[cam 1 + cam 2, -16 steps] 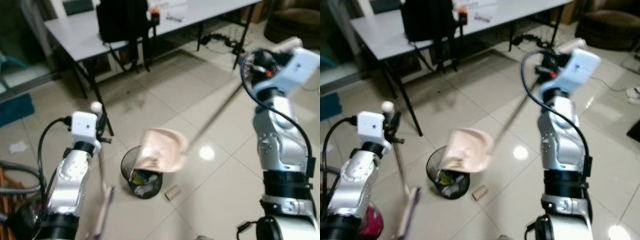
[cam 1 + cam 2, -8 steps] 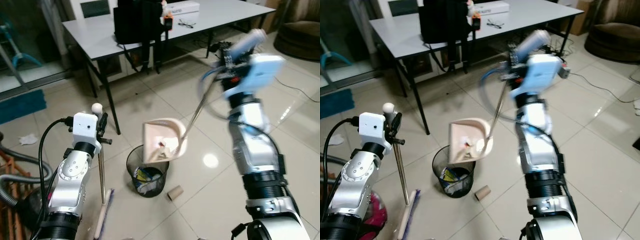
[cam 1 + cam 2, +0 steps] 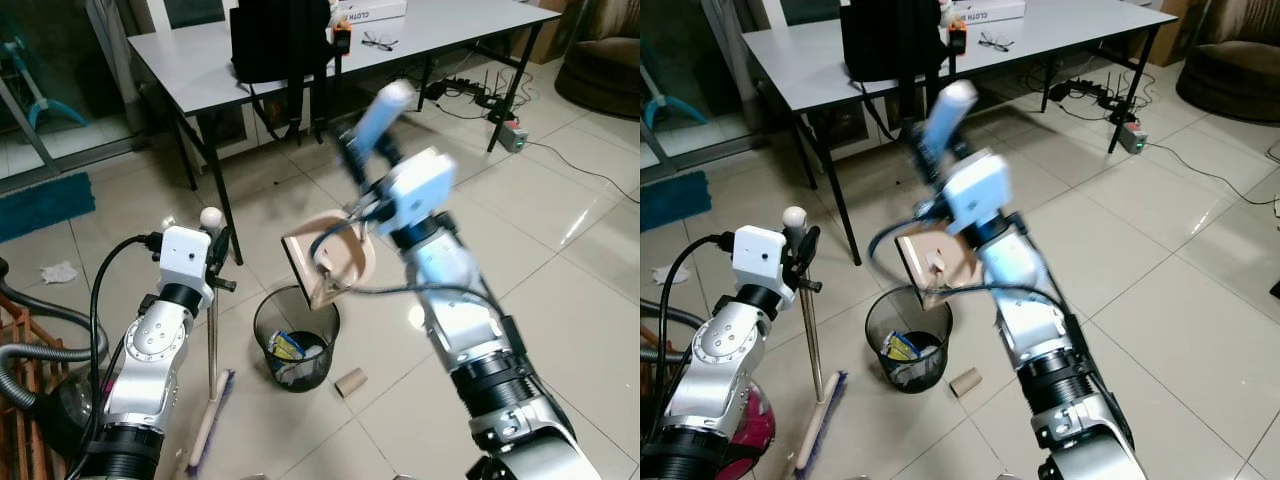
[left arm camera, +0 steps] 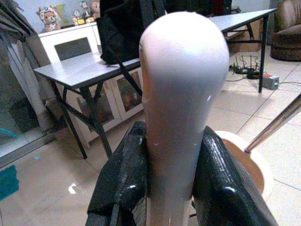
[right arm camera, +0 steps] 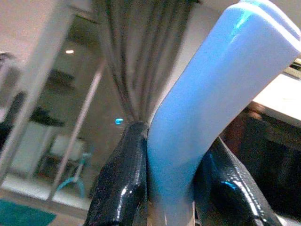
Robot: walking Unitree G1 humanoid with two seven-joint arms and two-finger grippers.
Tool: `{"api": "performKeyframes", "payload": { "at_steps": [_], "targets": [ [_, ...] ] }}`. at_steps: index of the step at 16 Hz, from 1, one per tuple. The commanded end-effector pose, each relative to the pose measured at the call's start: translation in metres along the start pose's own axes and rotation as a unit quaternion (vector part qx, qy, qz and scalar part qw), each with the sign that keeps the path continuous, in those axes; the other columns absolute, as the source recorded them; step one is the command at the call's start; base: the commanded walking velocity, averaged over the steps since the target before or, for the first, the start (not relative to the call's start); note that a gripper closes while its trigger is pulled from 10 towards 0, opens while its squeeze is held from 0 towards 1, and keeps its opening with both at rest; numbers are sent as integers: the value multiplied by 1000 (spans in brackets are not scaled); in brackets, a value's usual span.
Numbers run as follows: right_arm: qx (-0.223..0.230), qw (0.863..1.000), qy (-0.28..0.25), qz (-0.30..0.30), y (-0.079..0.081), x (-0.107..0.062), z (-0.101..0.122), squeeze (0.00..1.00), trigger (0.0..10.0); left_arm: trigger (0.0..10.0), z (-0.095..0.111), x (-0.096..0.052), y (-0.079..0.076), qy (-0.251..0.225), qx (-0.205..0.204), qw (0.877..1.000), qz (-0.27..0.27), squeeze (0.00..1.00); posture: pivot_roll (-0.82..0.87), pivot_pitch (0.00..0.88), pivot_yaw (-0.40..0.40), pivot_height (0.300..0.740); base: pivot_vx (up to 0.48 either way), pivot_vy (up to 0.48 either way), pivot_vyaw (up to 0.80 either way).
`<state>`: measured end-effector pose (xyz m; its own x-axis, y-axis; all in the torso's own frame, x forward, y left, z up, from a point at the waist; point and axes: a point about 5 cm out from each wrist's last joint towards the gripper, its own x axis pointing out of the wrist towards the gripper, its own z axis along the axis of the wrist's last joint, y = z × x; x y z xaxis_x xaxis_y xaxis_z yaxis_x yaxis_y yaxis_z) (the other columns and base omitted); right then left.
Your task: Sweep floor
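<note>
My left gripper (image 3: 214, 262) is shut on the broom handle (image 4: 183, 94) just below its white knob (image 3: 211, 215). The stick stands nearly upright, and the broom head (image 3: 205, 432) rests on the tiles at my left. My right gripper (image 3: 362, 155) is shut on the pale blue grip (image 5: 211, 94) of the dustpan handle, raised high in front of me. The beige dustpan (image 3: 330, 262) hangs tipped on edge directly above the black mesh bin (image 3: 295, 345), which holds rubbish. A cardboard tube (image 3: 350, 382) lies on the floor just right of the bin.
A grey folding table (image 3: 190, 60) with a black backpack (image 3: 280, 35) stands behind the bin, its legs close by. A vacuum hose (image 3: 30, 340) and crumpled paper (image 3: 58, 272) lie at my left. A power strip (image 3: 515, 135) and cables lie far right.
My right arm has swung the dustpan handle leftward, tipping the pan from low and slanted to steeply on edge over the bin. The left arm keeps the broom upright. The camera has shifted.
</note>
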<state>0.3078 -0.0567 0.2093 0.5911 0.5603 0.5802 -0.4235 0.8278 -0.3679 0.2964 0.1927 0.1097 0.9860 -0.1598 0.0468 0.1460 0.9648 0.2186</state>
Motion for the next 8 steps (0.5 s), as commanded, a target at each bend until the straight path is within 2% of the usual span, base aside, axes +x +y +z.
{"api": "performKeyframes", "payload": {
  "at_steps": [1, 2, 4, 5, 6, 7, 8],
  "targets": [
    [-28, 999, -29, 34, 6, 2, 7, 0, 10000, 10000, 11, 3, -1, -25, 18, 999, -10, 0, -27, 0, 37, 740, 0, 0, 0],
    [-53, 996, -30, 69, 14, -2, 5, 0, 10000, 10000, 11, 4, -1, -25, 18, 999, -11, 0, -28, 0, 39, 740, 0, 0, 0],
    [-64, 995, -34, 63, 12, -4, 4, 0, 10000, 10000, 12, 5, -1, -27, 19, 999, -14, 0, -30, 0, 40, 740, 0, 0, 0],
    [-90, 995, -34, 27, -2, -4, 4, 0, 10000, 10000, 13, 6, -2, -29, 19, 999, -21, 0, -31, 0, 43, 740, 0, 0, 0],
    [-93, 995, -32, -11, -14, -4, 5, 0, 10000, 10000, 13, 7, -3, -29, 18, 999, -28, 0, -31, 0, 43, 740, 0, 0, 0],
    [-91, 991, -23, -96, -40, -5, 6, 0, 10000, 10000, 11, 8, -7, -22, 17, 999, -46, 0, -31, 0, 43, 740, 0, 0, 0],
    [-89, 979, -10, -181, -69, -10, 7, 0, 10000, 10000, 10, 8, -10, -14, 16, 998, -61, 0, -31, 0, 43, 740, 0, 0, 0]
  ]
}}
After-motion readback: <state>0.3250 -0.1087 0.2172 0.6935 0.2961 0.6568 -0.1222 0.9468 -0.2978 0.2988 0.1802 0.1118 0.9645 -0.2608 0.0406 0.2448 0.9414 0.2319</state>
